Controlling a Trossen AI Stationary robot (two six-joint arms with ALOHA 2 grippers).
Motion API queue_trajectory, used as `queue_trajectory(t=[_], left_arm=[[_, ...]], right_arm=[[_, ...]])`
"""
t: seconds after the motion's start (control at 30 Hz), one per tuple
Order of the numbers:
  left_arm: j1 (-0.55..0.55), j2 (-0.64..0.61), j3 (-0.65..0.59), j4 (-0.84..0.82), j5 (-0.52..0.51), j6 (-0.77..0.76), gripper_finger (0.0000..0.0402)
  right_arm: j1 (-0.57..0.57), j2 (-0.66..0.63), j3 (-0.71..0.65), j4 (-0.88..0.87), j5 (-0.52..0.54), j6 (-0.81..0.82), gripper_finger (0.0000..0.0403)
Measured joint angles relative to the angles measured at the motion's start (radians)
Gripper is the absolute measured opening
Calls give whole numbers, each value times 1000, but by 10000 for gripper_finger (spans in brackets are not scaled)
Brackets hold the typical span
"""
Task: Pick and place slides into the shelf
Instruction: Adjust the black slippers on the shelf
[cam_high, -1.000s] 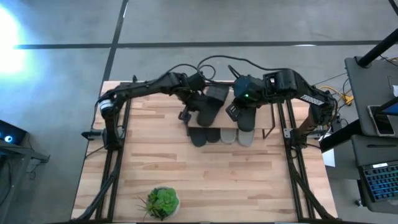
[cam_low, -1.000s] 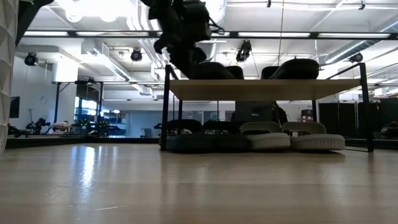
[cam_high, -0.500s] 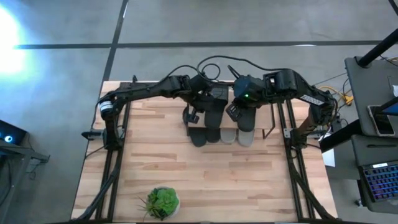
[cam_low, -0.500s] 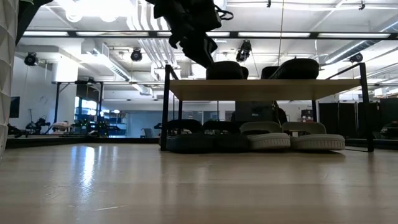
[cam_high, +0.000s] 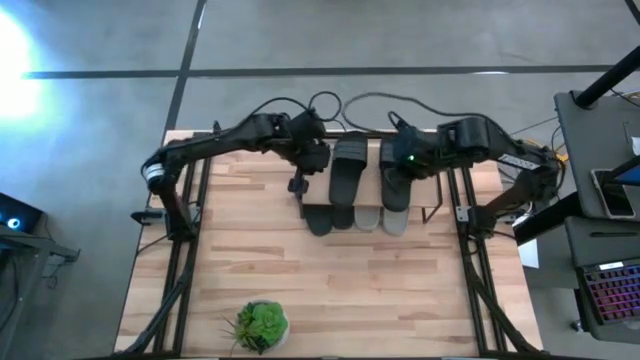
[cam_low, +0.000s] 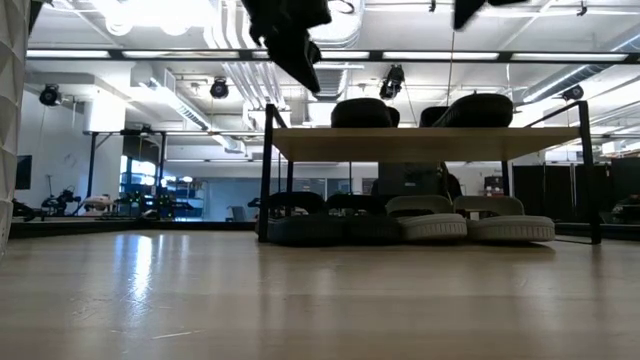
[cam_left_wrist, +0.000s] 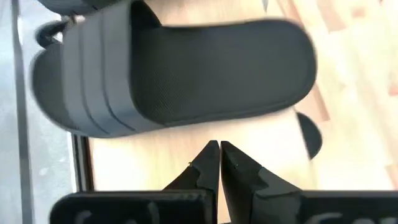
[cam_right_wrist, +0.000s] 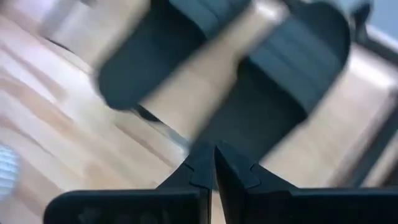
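Two dark slides lie sole-down on the shelf's wooden top board (cam_high: 424, 196): a charcoal one (cam_high: 350, 170) and another (cam_high: 396, 187); both also show in the low view (cam_low: 362, 112) (cam_low: 478, 108). Under the board a dark pair (cam_low: 300, 228) and a light grey pair (cam_low: 470, 227) rest on the table. My left gripper (cam_left_wrist: 219, 155) is shut and empty, above the board's left end beside the charcoal slide (cam_left_wrist: 174, 74). My right gripper (cam_right_wrist: 213, 155) is shut and empty, above the right slide (cam_right_wrist: 280, 81).
A small green plant (cam_high: 262, 324) stands near the table's front edge, left of the middle. The shelf's thin black legs (cam_low: 266, 170) stand at its ends. Cables run behind the shelf at the table's far edge.
The charcoal slide, which lay askew on the top board with my shut left gripper against it, now lies straight. My left gripper has moved off it and gone up and toward the table's left edge. My right gripper has drawn back toward the right.
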Motion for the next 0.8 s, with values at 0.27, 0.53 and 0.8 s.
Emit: queue_trajectory(t=[0.27,0.53,0.8], left_arm=[[-1,-93,-60,-13,-1,-82,0],[-1,-135,-109,-6,-2,-97,0],[-1,-135,-115,-5,-2,-112,0]], right_arm=[[-69,-180,-397,1,-19,179,9],[-246,-307,-629,54,-55,220,9],[-434,-278,-671,199,-73,39,9]])
